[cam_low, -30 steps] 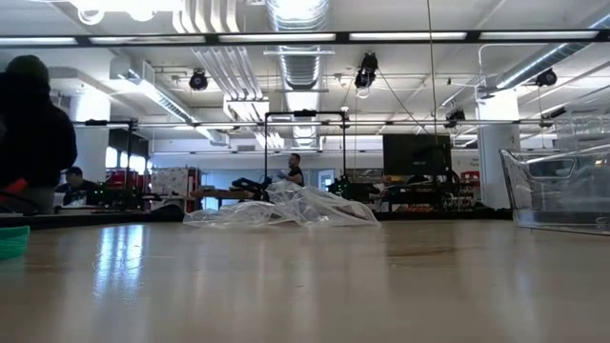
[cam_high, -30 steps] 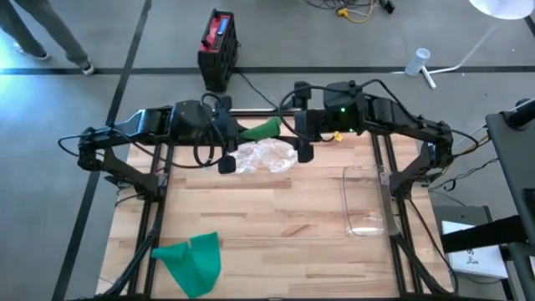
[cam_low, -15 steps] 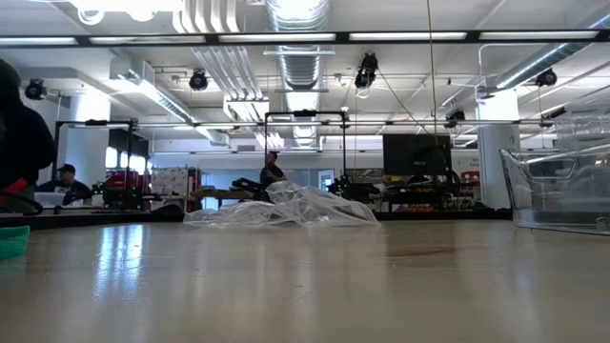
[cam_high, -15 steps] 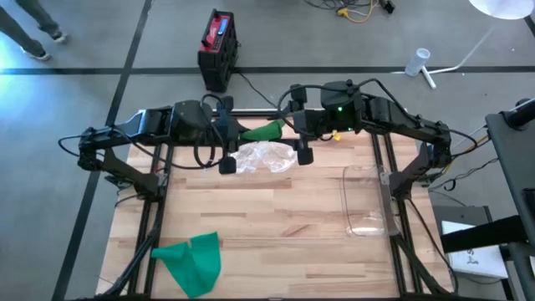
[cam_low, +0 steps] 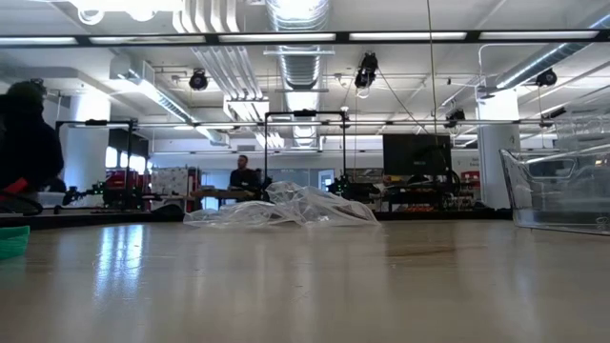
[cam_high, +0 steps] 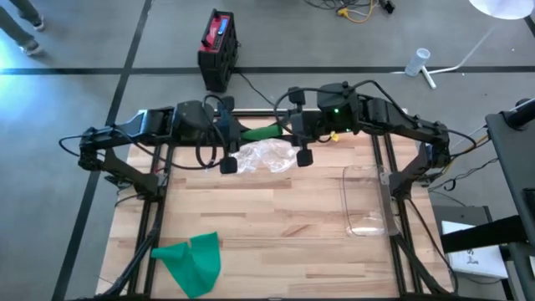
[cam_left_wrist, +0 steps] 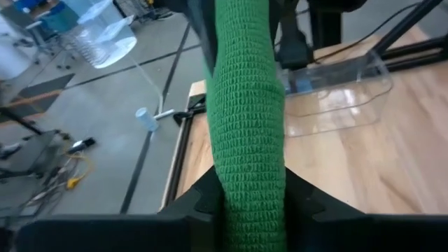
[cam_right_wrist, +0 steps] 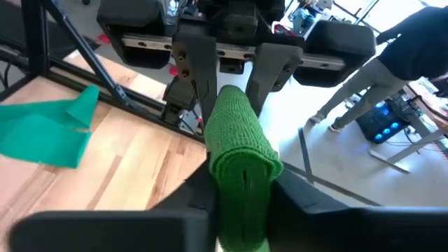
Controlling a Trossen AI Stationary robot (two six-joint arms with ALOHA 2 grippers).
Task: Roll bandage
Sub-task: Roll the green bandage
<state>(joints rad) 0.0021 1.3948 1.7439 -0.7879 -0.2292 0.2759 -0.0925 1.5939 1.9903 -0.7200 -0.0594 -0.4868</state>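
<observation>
A green knitted bandage, bunched into a thick strand, spans the gap between my two grippers above the table's far edge. My left gripper is shut on its left end and my right gripper is shut on its right end. In the left wrist view the bandage runs from my own fingers out to the other gripper. The right wrist view shows the bandage the same way from the other side. The low view shows neither gripper. My left gripper pinches the bandage's left end between its two fingers. The fingers come from the table's left, nearly level, and lie along the strand. The bandage is lifted clear of the table. My right gripper pinches the bandage's right end between its two fingers, and the folded end face shows between them. The fingers come from the table's right, nearly level, along the strand. The strand hangs clear of the table between the two grippers.
A crumpled clear plastic bag lies on the table just below the grippers. A teal cloth lies at the near left, and a clear plastic box stands at the right. Bare wood lies in the middle. People move in the room behind.
My right gripper has taken hold of the bandage's right end. The bandage stuck out slanting from my left gripper a second ago. It now shows narrower and straight between the two grippers. Both arms have kept their places.
</observation>
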